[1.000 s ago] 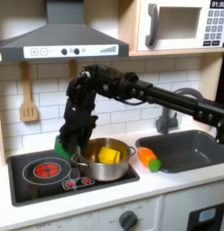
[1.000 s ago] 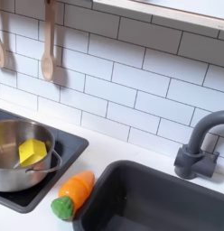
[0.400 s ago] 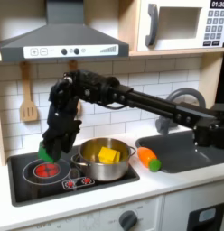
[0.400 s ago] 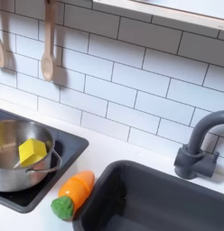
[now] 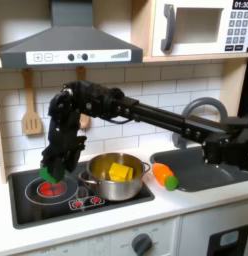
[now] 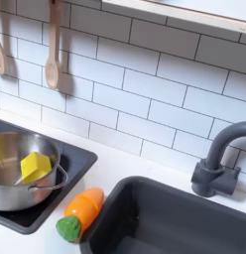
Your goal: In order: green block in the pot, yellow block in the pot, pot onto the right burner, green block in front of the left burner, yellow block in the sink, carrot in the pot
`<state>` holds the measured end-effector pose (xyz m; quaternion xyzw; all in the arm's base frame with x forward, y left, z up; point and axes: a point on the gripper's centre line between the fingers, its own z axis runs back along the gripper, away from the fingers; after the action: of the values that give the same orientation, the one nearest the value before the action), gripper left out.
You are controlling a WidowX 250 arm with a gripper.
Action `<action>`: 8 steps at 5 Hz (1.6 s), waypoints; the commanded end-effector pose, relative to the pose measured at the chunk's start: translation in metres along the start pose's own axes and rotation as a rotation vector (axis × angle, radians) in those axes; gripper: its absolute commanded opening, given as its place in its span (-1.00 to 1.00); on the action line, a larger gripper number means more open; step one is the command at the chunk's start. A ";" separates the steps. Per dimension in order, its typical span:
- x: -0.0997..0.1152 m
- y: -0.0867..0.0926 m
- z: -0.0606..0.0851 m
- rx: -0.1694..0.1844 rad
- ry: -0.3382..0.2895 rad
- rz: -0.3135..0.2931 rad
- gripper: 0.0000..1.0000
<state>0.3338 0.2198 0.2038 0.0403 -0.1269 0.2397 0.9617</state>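
In the first exterior view my gripper (image 5: 48, 176) hangs low over the red left burner (image 5: 51, 188), shut on the green block (image 5: 44, 173). The steel pot (image 5: 117, 187) stands on the right burner, just to the gripper's right. The yellow block (image 5: 120, 172) lies inside it. The second exterior view has the pot (image 6: 10, 184) at its left edge with the yellow block (image 6: 34, 166) against the inner wall. The orange carrot (image 5: 165, 176) lies on the counter between stove and sink, green end toward the front (image 6: 77, 213).
The black stove top (image 5: 81, 203) has red knobs along its front edge. The dark sink (image 5: 208, 166) (image 6: 184, 223) and its grey faucet (image 6: 216, 164) are on the right in both exterior views. Wooden utensils (image 6: 54, 45) hang on the tiled wall.
My gripper has carried the green block from beside the pot leftward and down, to just over the left burner. Pot, yellow block and carrot have not moved.
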 end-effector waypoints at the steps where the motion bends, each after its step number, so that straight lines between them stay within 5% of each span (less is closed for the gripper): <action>1: -0.008 0.009 -0.003 -0.010 0.028 0.003 1.00; 4: -0.011 -0.020 0.008 -0.089 0.036 -0.073 1.00; 6: -0.023 -0.059 0.015 -0.155 0.061 -0.145 1.00; 8: -0.043 -0.081 0.017 -0.181 0.090 -0.121 1.00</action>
<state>0.3312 0.1281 0.2104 -0.0464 -0.1043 0.1700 0.9788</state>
